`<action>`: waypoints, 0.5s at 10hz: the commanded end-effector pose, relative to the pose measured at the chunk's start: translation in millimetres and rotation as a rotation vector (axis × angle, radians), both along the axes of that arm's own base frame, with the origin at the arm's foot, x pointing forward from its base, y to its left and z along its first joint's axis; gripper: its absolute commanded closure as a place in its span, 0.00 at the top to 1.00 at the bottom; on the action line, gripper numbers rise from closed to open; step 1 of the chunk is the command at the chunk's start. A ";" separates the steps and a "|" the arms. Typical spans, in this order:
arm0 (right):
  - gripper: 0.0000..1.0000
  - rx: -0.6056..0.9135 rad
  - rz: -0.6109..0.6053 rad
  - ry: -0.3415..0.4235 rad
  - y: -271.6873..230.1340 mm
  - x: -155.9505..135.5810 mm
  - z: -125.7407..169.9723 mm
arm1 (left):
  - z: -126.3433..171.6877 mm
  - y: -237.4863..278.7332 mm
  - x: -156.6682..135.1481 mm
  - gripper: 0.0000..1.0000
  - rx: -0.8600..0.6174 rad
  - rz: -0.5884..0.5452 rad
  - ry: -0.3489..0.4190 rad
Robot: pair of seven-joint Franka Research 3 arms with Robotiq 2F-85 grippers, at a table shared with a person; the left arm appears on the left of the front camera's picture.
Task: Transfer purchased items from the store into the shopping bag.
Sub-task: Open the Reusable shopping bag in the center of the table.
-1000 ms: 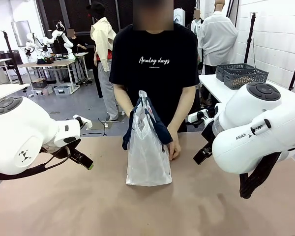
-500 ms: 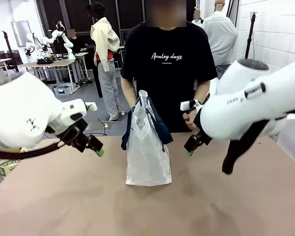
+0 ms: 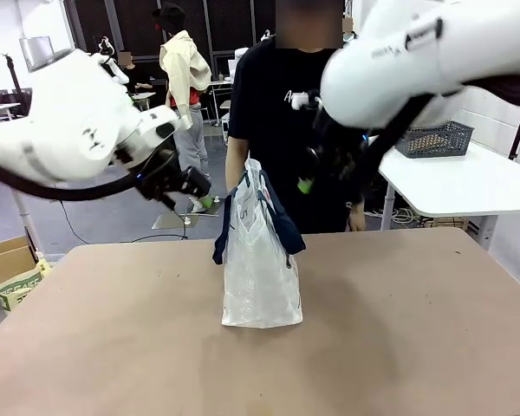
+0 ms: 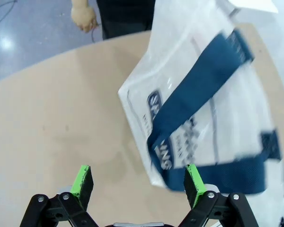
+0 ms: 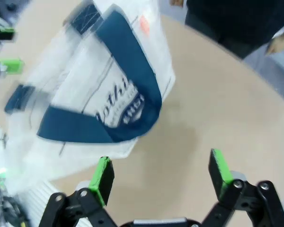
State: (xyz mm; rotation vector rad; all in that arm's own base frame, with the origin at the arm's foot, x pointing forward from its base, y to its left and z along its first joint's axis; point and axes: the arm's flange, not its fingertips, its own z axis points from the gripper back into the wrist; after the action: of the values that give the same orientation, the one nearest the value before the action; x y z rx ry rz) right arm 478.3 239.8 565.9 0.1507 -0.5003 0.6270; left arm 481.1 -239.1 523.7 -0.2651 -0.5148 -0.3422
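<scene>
Lifting clear, the left gripper (image 4: 139, 179) and right gripper (image 5: 162, 170), both spread wide and empty, now flank the upright translucent frosted navy-strapped plastic shopping bag (image 3: 260, 277) on the tan table (image 3: 113, 347), so loading can begin.

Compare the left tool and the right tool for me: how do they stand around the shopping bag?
The left tool hangs off the shopping bag's left side, the right tool off its right. In the front view the left tool sits slightly lower than the right tool. Both are open, empty, up near the bag's top and apart from the bag.
</scene>
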 end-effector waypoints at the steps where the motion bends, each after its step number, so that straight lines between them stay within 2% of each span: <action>1: 1.00 -0.029 -0.054 0.001 26.7 23.8 23.7 | 22.1 -25.6 19.6 1.00 0.012 0.037 -0.021; 2: 1.00 -0.031 -0.049 -0.003 30.6 26.0 27.5 | 27.4 -29.1 19.7 1.00 0.010 0.017 -0.032; 3: 1.00 -0.055 -0.015 -0.046 23.3 20.0 21.3 | 13.2 -14.5 10.6 1.00 -0.009 0.006 -0.018; 5: 1.00 0.001 -0.028 -0.018 24.0 18.8 30.7 | 13.2 -14.5 10.6 1.00 -0.009 0.006 -0.018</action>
State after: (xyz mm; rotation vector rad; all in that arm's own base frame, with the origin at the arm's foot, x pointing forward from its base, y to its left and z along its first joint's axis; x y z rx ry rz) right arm 500.4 268.0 598.4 0.1243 -0.5249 0.6120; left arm 497.2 -262.3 539.1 -0.2669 -0.5346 -0.3348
